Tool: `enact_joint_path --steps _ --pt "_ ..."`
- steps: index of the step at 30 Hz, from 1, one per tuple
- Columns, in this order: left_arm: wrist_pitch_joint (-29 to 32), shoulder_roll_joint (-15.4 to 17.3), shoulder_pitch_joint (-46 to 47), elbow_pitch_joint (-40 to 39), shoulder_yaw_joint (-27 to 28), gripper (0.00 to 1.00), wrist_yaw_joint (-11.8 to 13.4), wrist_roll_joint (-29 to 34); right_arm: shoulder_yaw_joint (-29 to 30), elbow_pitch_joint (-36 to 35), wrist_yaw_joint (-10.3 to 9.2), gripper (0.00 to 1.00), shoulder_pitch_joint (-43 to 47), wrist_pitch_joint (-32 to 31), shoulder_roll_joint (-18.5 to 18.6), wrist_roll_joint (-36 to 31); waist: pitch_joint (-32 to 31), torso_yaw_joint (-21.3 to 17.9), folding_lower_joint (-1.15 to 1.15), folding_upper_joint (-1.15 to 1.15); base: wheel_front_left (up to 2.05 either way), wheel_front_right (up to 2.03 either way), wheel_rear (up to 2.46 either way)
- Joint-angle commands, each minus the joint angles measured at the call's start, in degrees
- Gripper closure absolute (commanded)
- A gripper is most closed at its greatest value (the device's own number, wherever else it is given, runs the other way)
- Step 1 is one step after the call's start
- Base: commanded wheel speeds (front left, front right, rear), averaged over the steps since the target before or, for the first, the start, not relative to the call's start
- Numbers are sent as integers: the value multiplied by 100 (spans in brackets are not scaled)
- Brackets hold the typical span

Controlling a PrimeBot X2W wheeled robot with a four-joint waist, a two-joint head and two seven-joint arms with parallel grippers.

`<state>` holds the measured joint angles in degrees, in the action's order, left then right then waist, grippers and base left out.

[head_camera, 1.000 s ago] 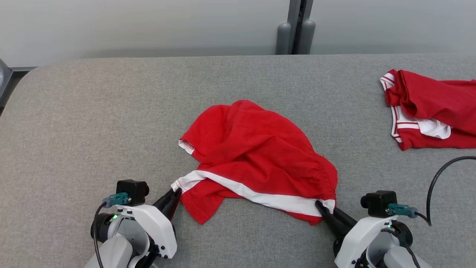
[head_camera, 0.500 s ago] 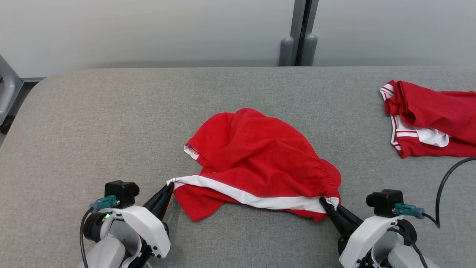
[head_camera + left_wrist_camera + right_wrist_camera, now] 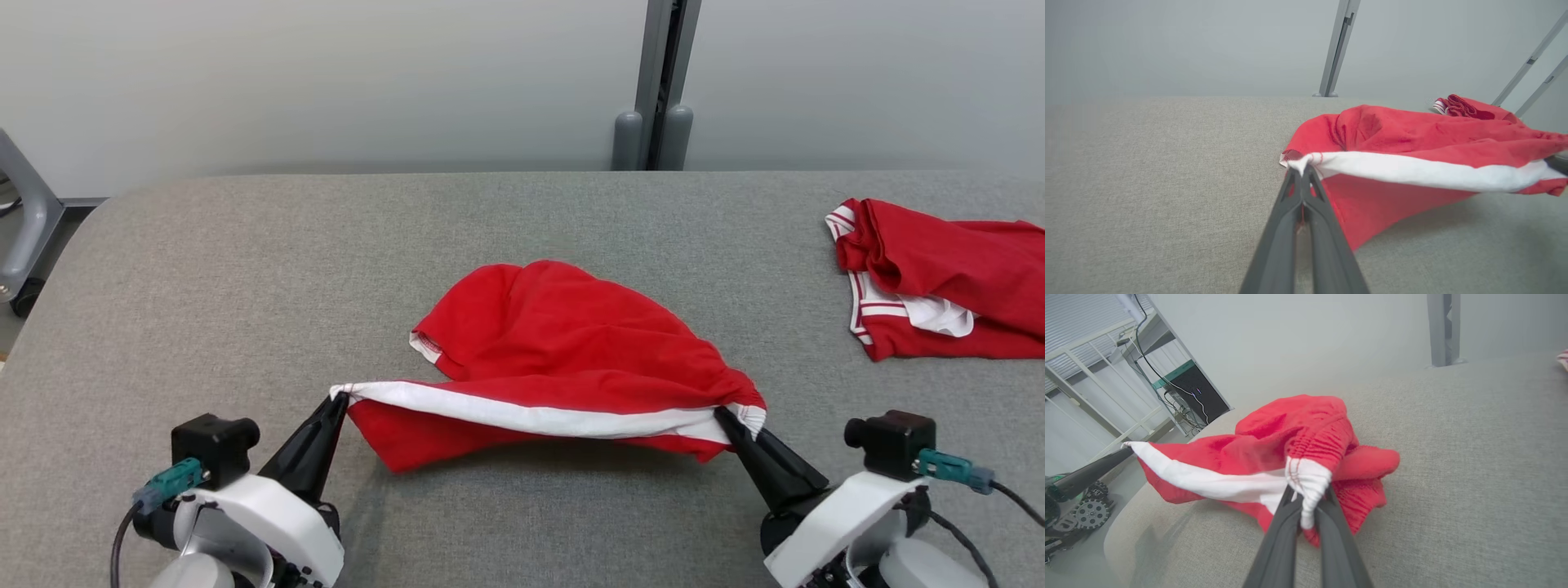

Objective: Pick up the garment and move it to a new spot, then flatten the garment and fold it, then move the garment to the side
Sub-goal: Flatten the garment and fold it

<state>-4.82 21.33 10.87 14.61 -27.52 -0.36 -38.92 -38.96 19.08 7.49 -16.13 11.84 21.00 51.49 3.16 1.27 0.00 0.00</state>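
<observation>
**Two grippers hold the garment's white band taut**

Both ends of the band (image 3: 531, 418) are pinched. The left gripper (image 3: 336, 398) is clamped on its left tip and the right gripper (image 3: 723, 415) on the gathered right end. Each wrist view shows the dark fingers pressed together with white cloth between them. The band runs nearly straight from one gripper to the other, raised off the tabletop (image 3: 245, 269), with a shadow beneath it. A red flap hangs below the band at the left, and its tip looks to touch the surface. The bulk of the garment (image 3: 563, 335) lies heaped behind, at the middle of the tabletop.

My reading is that the first step is in hand: the lift that carries the garment to a new spot. Flattening and folding are not yet begun. The next move calls for both arms to rise and travel together at an even spacing, so that the band neither sags nor pulls out of a pinch. They should go high enough that the heaped back comes free rather than dragging into a bunch.

The tabletop is covered in grey woven cloth, with a rounded corner at the far left, and looks likely to catch trailing fabric. A second garment (image 3: 939, 278), red with white trim, lies roughly folded well apart at the far right. Beyond the far edge stand a grey post (image 3: 663, 82) and a pale wall (image 3: 326, 82). A grey frame leg (image 3: 28, 212) on a castor shows at the far left.
</observation>
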Motion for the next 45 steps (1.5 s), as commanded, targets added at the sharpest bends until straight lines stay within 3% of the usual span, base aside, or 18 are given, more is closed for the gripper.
enact_joint_path --steps 1,8,15,21,28,31,37,45 --pt "53 132 -170 -333 72 100 145 -3 128 -164 3 100 119 70 106 58 -16 4 0 0 0 0 0" --pt "427 503 -656 -1780 188 100 656 91 566 -849 3 100 418 -77 305 -45 -95 2 0 0 0 0 0" --pt "662 644 -531 -2159 225 100 721 54 655 -1245 3 100 242 -432 233 -172 -126 -66 0 0 0 0 0" --pt "951 851 133 -2010 268 100 452 58 656 -1230 3 100 -363 -807 161 -213 88 -135 0 0 0 0 0" --pt "1448 944 1635 -946 530 100 -362 -652 596 -908 3 100 -1673 -1320 71 444 759 -185 0 0 0 0 0" --pt "1692 1055 2474 -364 508 100 -582 -775 501 -639 4 100 -2421 -1530 68 633 1199 -209 0 0 0 0 0" --pt "1980 1254 4399 466 91 100 -704 -623 389 -191 3 100 -4050 -1835 71 914 2268 -175 0 0 0 0 0" --pt "1607 1564 6888 1226 -872 100 -711 -370 336 554 3 100 -6121 -1957 -178 1172 3367 -204 0 0 0 0 0"
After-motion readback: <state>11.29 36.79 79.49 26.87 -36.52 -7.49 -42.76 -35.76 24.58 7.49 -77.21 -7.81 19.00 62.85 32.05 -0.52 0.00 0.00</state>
